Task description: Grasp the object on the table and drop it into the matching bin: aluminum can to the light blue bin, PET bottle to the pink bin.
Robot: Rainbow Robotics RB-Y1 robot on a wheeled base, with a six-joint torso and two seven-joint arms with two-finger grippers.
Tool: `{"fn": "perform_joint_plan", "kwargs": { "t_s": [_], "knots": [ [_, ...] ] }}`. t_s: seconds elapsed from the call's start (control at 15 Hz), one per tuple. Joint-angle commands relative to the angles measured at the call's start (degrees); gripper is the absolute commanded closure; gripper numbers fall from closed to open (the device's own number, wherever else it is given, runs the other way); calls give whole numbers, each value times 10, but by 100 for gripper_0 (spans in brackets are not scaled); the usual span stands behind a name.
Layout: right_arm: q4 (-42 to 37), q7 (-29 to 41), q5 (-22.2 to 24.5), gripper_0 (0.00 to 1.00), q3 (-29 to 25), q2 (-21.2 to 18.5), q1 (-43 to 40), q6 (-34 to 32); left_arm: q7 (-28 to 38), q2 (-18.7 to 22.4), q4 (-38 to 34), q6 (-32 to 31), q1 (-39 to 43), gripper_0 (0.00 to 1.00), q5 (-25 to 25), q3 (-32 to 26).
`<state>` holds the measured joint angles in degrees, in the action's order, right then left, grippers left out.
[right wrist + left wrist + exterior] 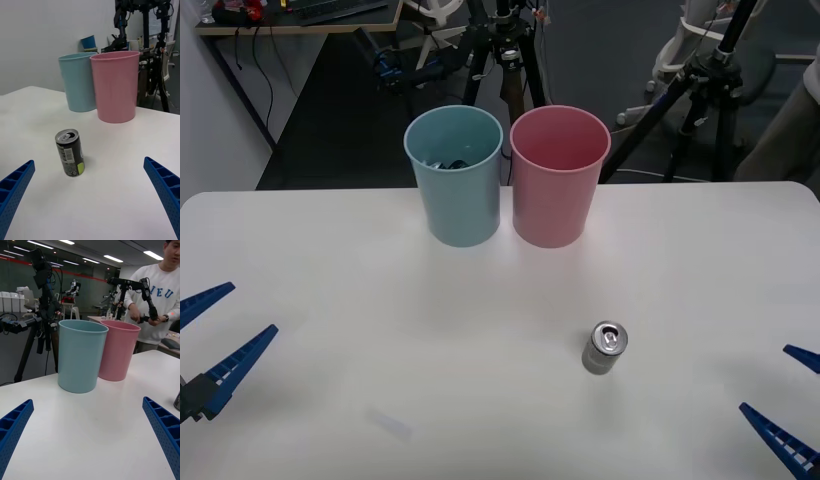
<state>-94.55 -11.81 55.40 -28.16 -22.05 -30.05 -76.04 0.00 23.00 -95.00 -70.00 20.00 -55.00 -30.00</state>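
Note:
A small silver-grey aluminum can (pixel 605 347) (pixel 70 152) stands upright on the white table (pixel 380 300), right of centre and toward the front. The light blue bin (pixel 455 175) (pixel 78 81) (pixel 80 354) and the pink bin (pixel 558 175) (pixel 115 86) (pixel 118 350) stand side by side at the table's far edge, blue on the left. My right gripper (pixel 792 400) (pixel 90 195) is open at the front right, the can a short way ahead of it. My left gripper (pixel 215 335) (pixel 88 435) is open at the front left, facing the bins.
Dark items lie inside the light blue bin. Camera tripods (pixel 505 60) and cables stand on the floor behind the table. A slight smudge (pixel 390 424) marks the tabletop near the front. The can's edge (pixel 177 401) shows at the side of the left wrist view.

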Motion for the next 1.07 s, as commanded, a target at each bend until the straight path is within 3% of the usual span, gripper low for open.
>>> {"fn": "perform_joint_plan", "kwargs": {
  "t_s": [0.07, 0.4, 0.8, 1.07],
  "knots": [
    [40, -42, 6, 0, 14, 0, 3, -25, 0, 0, 0, 0, 0, 0, 0, 0],
    [72, -78, 13, 0, 67, 0, 14, -14, 0, 0, 0, 0, 0, 0, 0, 0],
    [72, -139, 15, 0, 130, 1, 32, 55, 0, 0, 0, 0, 0, 0, 0, 0],
    [72, -142, 18, 0, 168, 1, 54, 107, 0, 0, 0, 0, 0, 0, 0, 0]
  ]
}}
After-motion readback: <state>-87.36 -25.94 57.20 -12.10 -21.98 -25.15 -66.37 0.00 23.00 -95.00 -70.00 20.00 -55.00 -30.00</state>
